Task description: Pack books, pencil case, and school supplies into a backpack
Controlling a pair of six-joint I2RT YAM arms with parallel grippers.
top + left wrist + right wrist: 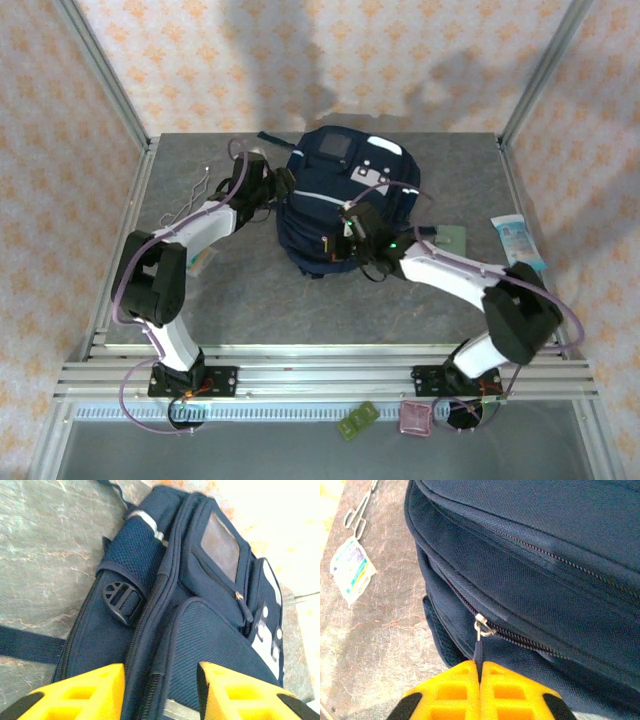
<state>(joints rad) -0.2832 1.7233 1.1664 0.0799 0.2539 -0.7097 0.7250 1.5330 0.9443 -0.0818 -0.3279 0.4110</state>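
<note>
Orange-flowered wallpaper closes in a grey, stone-patterned table [290, 305] with an aluminium frame at its corners. At the upper centre of the overhead view lies the backpack [350, 185], navy with white stripe trims and a grey square patch [335, 148] near its top edge.

The left gripper [282, 188] is at the backpack's left flank. In the left wrist view its yellow fingers [75, 695] are spread apart and released, with a zipped seam of the backpack [210, 630] running down between them. Above them are a black plastic buckle [120, 600] on a strap, a mesh side pocket [132, 545] and the grey patch [220, 545].

The right gripper [350, 228] meets the backpack's lower edge. In the right wrist view the right gripper [480, 667] is clenched on the dark zipper pull [478, 650], which hangs from a metal slider on a zip across the backpack [545, 555]. The zip is closed to the right of the slider.

A small grey-green square piece [452, 240] lies on the table at centre right, just beyond the right arm. A pale blue-and-white packet [518, 243] is nearer the right edge. A pair of metal tongs lies at upper left, and in the right wrist view the tongs sit in the top left corner above a white printed packet [352, 569].
</note>
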